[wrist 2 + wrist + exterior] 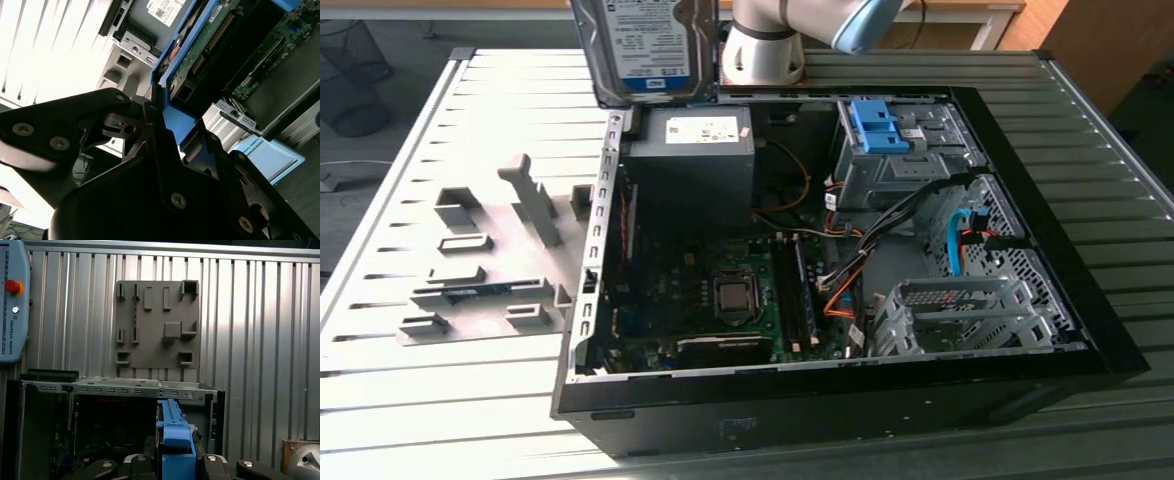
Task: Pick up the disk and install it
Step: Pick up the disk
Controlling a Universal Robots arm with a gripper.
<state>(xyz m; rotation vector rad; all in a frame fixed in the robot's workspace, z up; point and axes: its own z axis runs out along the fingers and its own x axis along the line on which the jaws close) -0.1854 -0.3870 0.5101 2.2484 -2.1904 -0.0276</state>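
The disk (647,50) hangs upright in the air over the far corner of the open computer case (1067,300), on the exterior view's left, with its blue-and-white label facing the camera. In the second wrist view my gripper (160,107) is shut on the disk's blue carrier rail (172,117), and the green circuit-board side of the disk (210,45) shows beyond the black fingers (150,145). In the first wrist view the blue rail (175,437) stands between the finger bases of my gripper (175,462), above the case.
Inside the case sit a grey power-supply box (700,155), the motherboard (720,290), a blue bracket (878,125) in the upper drive bay and a metal drive cage (961,315). A grey fixture plate (487,260) lies on the slatted table (400,400). A teach pendant (12,300) hangs nearby.
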